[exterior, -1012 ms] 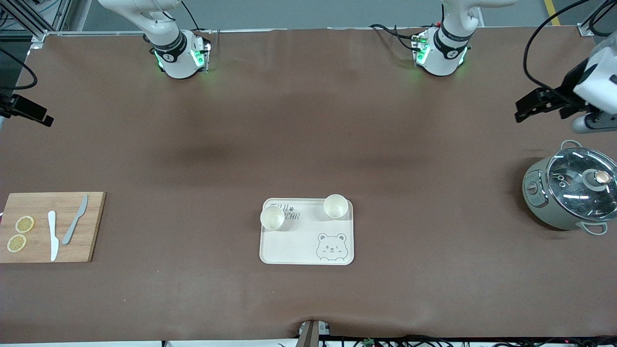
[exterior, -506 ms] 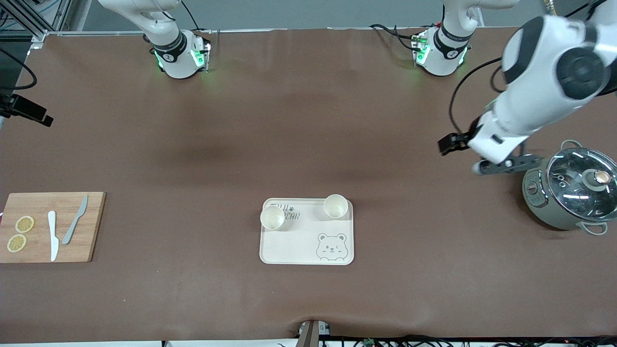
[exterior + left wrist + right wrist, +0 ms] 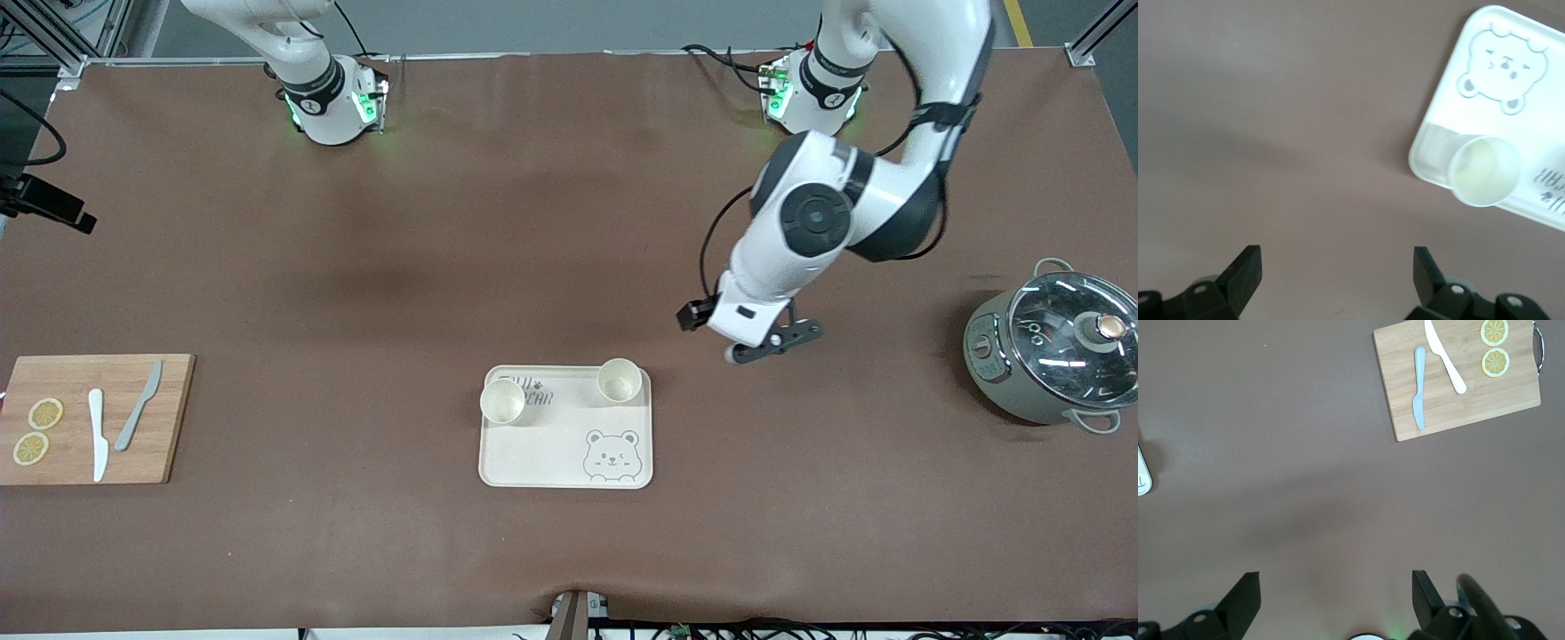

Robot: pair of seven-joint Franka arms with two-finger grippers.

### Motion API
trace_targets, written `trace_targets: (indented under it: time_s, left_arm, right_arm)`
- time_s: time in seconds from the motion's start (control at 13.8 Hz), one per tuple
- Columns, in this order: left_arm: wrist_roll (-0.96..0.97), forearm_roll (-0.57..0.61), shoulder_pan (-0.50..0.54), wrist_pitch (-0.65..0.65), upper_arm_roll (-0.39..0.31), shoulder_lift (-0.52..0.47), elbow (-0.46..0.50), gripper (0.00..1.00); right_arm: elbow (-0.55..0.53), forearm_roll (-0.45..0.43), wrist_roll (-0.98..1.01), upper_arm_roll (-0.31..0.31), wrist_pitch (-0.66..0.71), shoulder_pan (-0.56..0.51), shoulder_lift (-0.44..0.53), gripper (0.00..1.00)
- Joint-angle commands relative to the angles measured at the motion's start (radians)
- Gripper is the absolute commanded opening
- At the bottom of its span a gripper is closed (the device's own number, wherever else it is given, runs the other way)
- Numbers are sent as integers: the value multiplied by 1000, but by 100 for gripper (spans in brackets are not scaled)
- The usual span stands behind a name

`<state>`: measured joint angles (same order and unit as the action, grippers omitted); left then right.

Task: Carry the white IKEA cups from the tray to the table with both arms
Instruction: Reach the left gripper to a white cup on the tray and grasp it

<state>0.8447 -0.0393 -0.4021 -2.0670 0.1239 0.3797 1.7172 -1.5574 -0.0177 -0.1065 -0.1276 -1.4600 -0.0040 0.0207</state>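
On the tray near the middle of the table sit both white IKEA cups — neither moved off yet. Left gripper hangs over bare table beside the tray, fingers spread wide. Right gripper — also gaping, nothing held — waits high up.

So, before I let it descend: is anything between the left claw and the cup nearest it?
Nothing visible. The open left claw hangs over bare table beside the tray; the cup stands unobstructed.
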Motion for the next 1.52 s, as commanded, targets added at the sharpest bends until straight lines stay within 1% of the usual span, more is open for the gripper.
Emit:
trace_targets:
  time_s: [0.0, 0.14, 0.29, 0.43, 0.58, 0.8, 0.87, 1.01, 1.23, 1.3, 1.37, 1.45]
  left_arm:
    - [54, -21, -35, -73, -7, 120, -91, 100]
    - [134, -19, -63, -174, -7, 181, -99, 100]
    - [143, -13, -63, -211, -9, 212, -100, 100]
    - [149, -10, -66, -226, -9, 261, -143, 100]
    - [151, -16, -78, -228, -9, 298, -178, 86]
    - [152, -19, -80, -248, -9, 329, -205, 74]
    - [158, -17, -81, -257, -9, 344, -208, 67]
    - [163, -16, -83, -275, -9, 357, -208, 48]
    - [163, -17, -83, -275, -9, 358, -208, 27]
    - [163, -17, -83, -275, -9, 358, -209, 18]
    - [140, -13, -81, -275, -9, 358, -214, 0]
    - [119, -5, -81, -275, -10, 358, -215, 0]
  right_arm:
    - [14, 13, 2, 14, 7, -28, -5, 100]
    - [14, 13, 2, 14, 7, -28, -5, 100]
    - [14, 12, 2, 14, 9, -28, -5, 100]
    - [20, 10, 5, 14, 13, -28, -5, 100]
    - [20, 4, 4, 16, 13, -30, -7, 100]
    - [20, 4, 5, 16, 12, -30, -7, 100]
    - [20, -1, 4, 16, 7, -30, -8, 100]
    - [26, -2, 11, 16, -2, -30, -39, 100]
    - [59, -1, 16, 16, 0, -22, -57, 100]
    - [59, 1, 16, 16, 0, -22, -59, 100]
    - [59, 2, 16, 17, -2, -22, -59, 100]
    - [59, 2, 16, 17, 1, -21, -59, 100]
